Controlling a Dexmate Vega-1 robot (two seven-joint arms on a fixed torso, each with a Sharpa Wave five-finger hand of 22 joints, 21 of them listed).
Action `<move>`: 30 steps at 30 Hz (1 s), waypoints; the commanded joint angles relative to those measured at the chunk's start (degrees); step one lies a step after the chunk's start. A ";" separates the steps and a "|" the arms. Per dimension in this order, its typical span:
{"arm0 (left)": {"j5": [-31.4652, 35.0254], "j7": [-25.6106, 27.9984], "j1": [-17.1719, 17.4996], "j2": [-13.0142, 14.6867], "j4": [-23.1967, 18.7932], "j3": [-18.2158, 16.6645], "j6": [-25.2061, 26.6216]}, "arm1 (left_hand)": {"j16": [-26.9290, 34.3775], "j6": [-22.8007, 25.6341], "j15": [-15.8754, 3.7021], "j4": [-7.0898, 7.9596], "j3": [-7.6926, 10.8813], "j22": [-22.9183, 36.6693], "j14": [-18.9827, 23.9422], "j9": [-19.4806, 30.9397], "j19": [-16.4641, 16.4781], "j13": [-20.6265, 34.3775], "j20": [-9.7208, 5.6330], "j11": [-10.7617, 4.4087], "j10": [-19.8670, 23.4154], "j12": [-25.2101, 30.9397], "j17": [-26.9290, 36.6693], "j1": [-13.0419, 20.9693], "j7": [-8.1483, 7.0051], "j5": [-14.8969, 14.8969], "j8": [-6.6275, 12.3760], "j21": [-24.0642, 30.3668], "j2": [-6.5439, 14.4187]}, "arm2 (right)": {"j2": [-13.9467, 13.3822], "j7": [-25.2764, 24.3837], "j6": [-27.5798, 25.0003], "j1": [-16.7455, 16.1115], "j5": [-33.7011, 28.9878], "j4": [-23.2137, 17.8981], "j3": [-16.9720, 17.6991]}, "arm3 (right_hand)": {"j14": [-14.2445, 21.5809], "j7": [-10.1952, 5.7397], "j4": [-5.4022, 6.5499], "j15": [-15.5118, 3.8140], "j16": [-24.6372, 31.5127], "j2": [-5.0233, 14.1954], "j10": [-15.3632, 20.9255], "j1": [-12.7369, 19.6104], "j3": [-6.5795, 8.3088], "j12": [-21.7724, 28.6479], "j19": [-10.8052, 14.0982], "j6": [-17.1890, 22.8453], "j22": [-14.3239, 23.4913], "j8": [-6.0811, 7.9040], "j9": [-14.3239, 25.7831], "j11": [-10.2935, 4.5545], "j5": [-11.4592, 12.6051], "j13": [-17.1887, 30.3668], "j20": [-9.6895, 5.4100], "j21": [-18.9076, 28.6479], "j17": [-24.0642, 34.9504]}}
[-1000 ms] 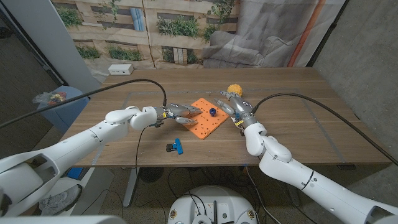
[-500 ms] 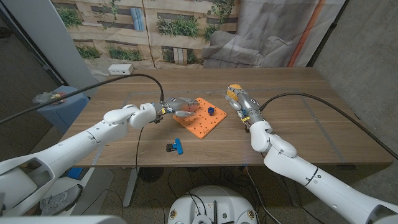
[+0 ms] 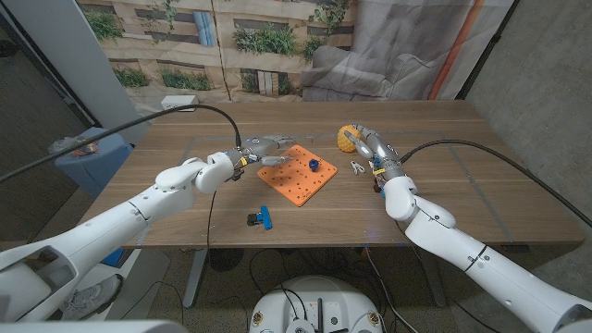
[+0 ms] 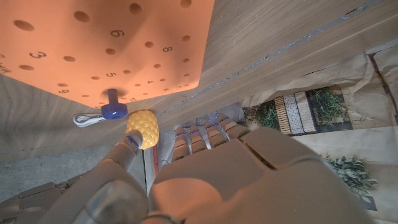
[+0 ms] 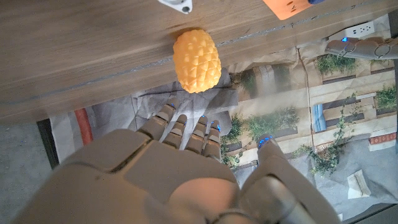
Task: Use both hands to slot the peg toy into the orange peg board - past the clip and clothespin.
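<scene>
White and grey, the left robot hand [image 3: 265, 146] hovers at the far-left corner of the orange peg board [image 3: 298, 173], fingers spread and holding nothing. Across the board, the right robot hand [image 3: 367, 145] sits beside a yellow pineapple-shaped toy [image 3: 346, 136], fingers loosely apart and empty. A blue peg toy [image 3: 314, 166] stands in the board near its right edge. Just right of the board lies a small white clip [image 3: 356, 167]. A blue clothespin [image 3: 261, 218] rests on the wooden surface [image 3: 462, 176] nearer the front edge.
</scene>
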 commanded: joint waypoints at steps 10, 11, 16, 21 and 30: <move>-13.69 11.99 4.64 -0.88 3.85 -7.18 -2.48 | -0.02 0.98 -4.04 0.12 0.42 -0.06 0.93 0.04 0.97 0.05 -7.19 0.10 0.73 0.15 0.09 0.44 -0.01 0.13 0.27 0.44 5.06 | 0.67 -4.17 8.68 -1.74 12.58 2.47 6.19 | 0.20 0.68 -0.47 -3.57 0.18 0.79 -0.10 -0.96 0.20 0.16 0.18 -0.76 0.10 -0.46 -0.08 1.17 -0.06 0.05 -2.14 -0.21 0.05; -14.52 12.70 4.80 -1.07 4.33 -7.54 -2.98 | -0.02 1.00 -4.00 0.16 0.42 -0.06 0.95 0.04 1.02 0.05 -7.15 0.14 0.74 0.15 0.10 0.41 0.01 0.13 0.26 0.45 5.05 | 0.67 -4.04 9.42 -1.70 13.22 2.76 6.46 | 0.22 0.65 -0.47 -3.52 0.18 0.77 -0.14 -0.99 0.19 0.16 0.19 -0.95 0.10 -0.52 -0.08 1.16 -0.06 0.05 -2.16 -0.22 0.05; -19.14 15.42 5.66 -2.44 6.93 -9.00 -5.55 | -0.04 1.28 -3.92 0.26 0.48 -0.06 1.00 0.03 0.96 0.05 -7.31 0.21 0.83 0.14 0.11 0.35 0.20 0.15 0.30 0.37 5.01 | 0.21 -2.22 12.35 -1.26 16.51 4.07 7.51 | -0.02 0.98 -0.46 -3.60 0.03 0.55 -0.36 -1.24 0.07 0.11 -0.11 -1.25 0.10 -0.57 -0.10 1.37 -0.07 0.04 -2.22 -0.40 0.05; -22.22 16.83 6.32 -3.16 9.39 -9.64 -7.15 | -0.09 1.42 -3.91 0.30 0.54 -0.07 1.01 0.03 0.98 0.05 -7.32 0.28 0.90 0.13 0.10 0.33 0.20 0.16 0.28 0.32 4.97 | -0.15 0.11 15.09 -0.95 20.29 5.80 8.46 | -0.39 1.26 -0.39 -3.82 -0.17 0.37 -0.64 -1.60 -0.09 0.06 -0.49 -1.85 0.11 -0.69 -0.13 1.42 -0.07 0.01 -2.27 -0.61 0.08; -25.80 21.60 8.42 -5.27 9.99 -11.34 -5.28 | -0.17 1.50 -3.82 0.21 0.69 -0.07 1.02 0.01 1.16 0.04 -7.27 0.47 0.91 0.08 0.03 0.43 0.33 0.20 0.17 0.30 5.02 | 1.92 1.96 21.63 0.12 26.07 11.31 9.26 | -0.51 1.95 -0.37 -3.15 -0.43 -0.62 -1.03 -2.44 -0.64 0.05 -0.70 -2.27 0.11 -0.63 -0.17 1.84 -0.11 -0.02 -1.79 -0.72 -0.01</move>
